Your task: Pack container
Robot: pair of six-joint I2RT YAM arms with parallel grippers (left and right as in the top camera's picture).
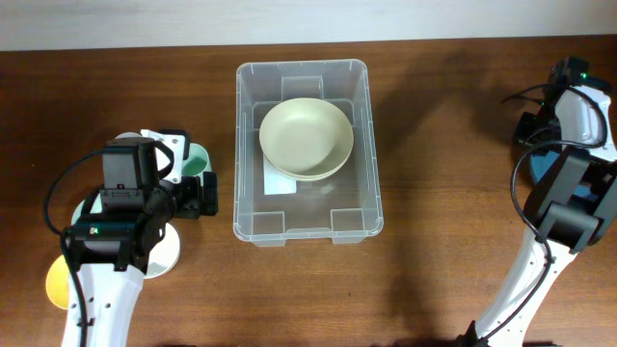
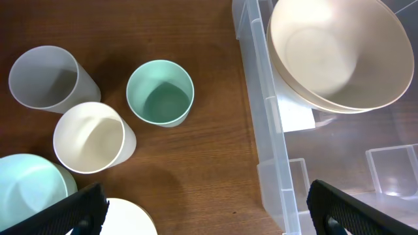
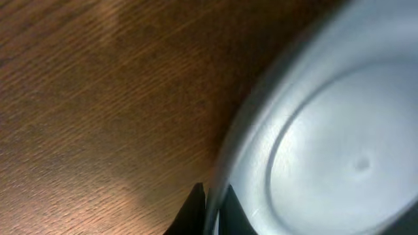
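Observation:
The clear plastic container (image 1: 307, 234) stands at the table's centre, with two stacked cream bowls (image 1: 306, 135) in its far half. In the left wrist view its near wall (image 2: 264, 117) runs down the middle and the cream bowls (image 2: 333, 52) sit to the right. My left gripper (image 2: 209, 209) hangs wide open over bare wood just left of the container, holding nothing. At the far right, my right gripper (image 3: 210, 196) is shut on the rim of a pale blue-grey bowl (image 3: 326, 143). From overhead only a sliver of that bowl (image 1: 538, 166) shows under the arm.
Left of the container stand a mint cup (image 2: 160, 91), a cream cup (image 2: 88, 137) and a grey cup (image 2: 46, 78). A mint bowl (image 2: 29, 189) and a white dish (image 2: 127, 219) lie nearer the left arm. A yellow dish (image 1: 58, 284) sits at the front left.

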